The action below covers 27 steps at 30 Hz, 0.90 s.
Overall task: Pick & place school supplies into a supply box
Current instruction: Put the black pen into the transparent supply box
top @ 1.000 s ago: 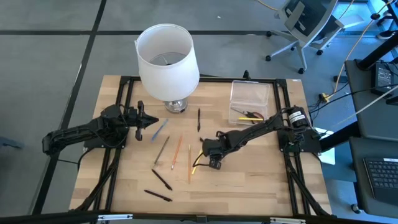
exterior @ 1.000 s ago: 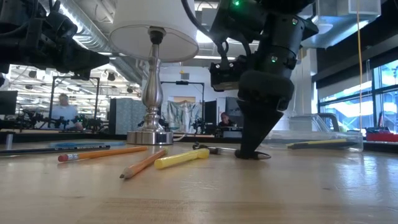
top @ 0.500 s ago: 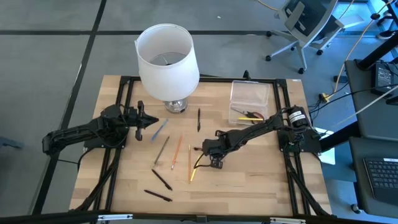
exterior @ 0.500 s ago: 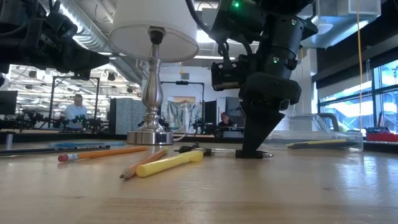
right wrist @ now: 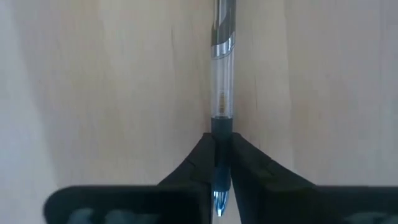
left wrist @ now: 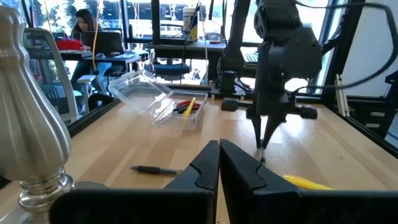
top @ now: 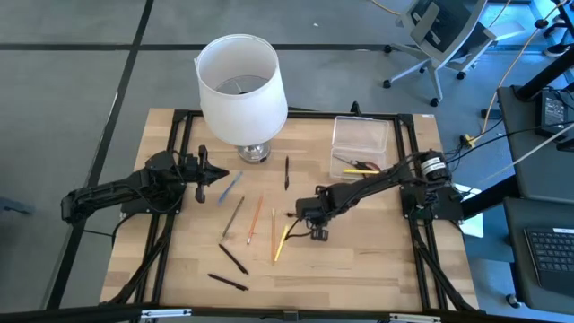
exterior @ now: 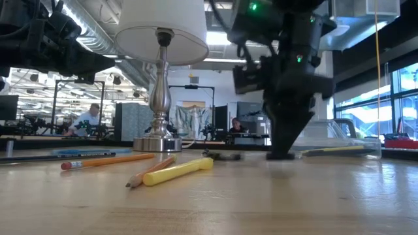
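The right pincer [top: 316,233] stands tip-down on the tabletop [top: 359,269], just on the box [top: 360,144] side of the yellow marker [top: 282,242]. Its wrist view shows the fingers [right wrist: 245,163] pinched on a clear pen [right wrist: 222,87] near the writing tip, with the barrel running away along the wood. The left pincer [top: 220,175] waits closed and empty beside the lamp [top: 240,90], across from the box.

The likely trouble is the grip itself: the pen is held only at its tapered end, so on lifting I would expect the long barrel to swing down or twist out between the fingers. A swinging barrel could also catch the marker lying close by and scatter the pencils [top: 256,220] beyond it. On the way to the box, a drooping pen might strike the near wall instead of clearing it.

The box sits open at the tabletop's far right corner from the lamp, its lid laid back. Inside lie a yellow pencil [left wrist: 186,107] and red-handled scissors [left wrist: 181,107]; a few thin dark items may lie with them, but that is unclear. The remaining supplies are spread on the wood mostly to the left of the right pincer.
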Each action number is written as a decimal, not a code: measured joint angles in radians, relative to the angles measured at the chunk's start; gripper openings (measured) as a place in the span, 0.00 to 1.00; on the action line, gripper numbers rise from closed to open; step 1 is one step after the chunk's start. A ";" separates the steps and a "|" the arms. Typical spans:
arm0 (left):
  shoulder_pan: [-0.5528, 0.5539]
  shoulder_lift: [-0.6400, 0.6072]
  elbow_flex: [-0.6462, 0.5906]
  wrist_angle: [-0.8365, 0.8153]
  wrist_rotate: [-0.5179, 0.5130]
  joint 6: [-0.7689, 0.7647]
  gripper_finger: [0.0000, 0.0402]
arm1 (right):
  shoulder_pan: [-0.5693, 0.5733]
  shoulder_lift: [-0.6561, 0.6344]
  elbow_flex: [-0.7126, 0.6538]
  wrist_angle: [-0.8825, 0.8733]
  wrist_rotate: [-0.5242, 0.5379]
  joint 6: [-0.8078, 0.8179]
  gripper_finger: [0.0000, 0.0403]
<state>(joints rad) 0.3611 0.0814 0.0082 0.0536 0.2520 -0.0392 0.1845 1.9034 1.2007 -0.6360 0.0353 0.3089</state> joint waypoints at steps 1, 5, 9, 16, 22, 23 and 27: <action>0.000 0.000 0.000 0.000 0.000 0.000 0.02 | -0.004 -0.015 0.002 -0.022 0.007 0.000 0.11; 0.000 0.000 0.000 0.000 0.001 0.000 0.02 | -0.025 -0.084 0.003 -0.170 0.087 0.019 0.11; 0.000 0.000 0.000 0.000 0.001 -0.001 0.02 | -0.051 -0.176 0.003 -0.335 0.195 0.041 0.10; 0.000 0.000 0.000 0.000 0.001 0.000 0.02 | -0.120 -0.362 -0.002 -0.591 0.339 0.075 0.11; 0.000 0.000 0.000 0.000 0.000 0.000 0.02 | -0.218 -0.485 -0.122 -0.577 0.357 -0.035 0.11; 0.000 0.000 0.000 0.000 0.001 0.000 0.02 | -0.234 -0.499 -0.154 -0.564 0.357 -0.055 0.12; 0.000 0.000 0.000 0.000 0.000 0.000 0.02 | -0.306 -0.538 -0.281 -0.467 0.343 -0.137 0.12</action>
<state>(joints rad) 0.3607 0.0814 0.0084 0.0540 0.2523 -0.0391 -0.1214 1.3650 0.9194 -1.1029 0.3787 0.1715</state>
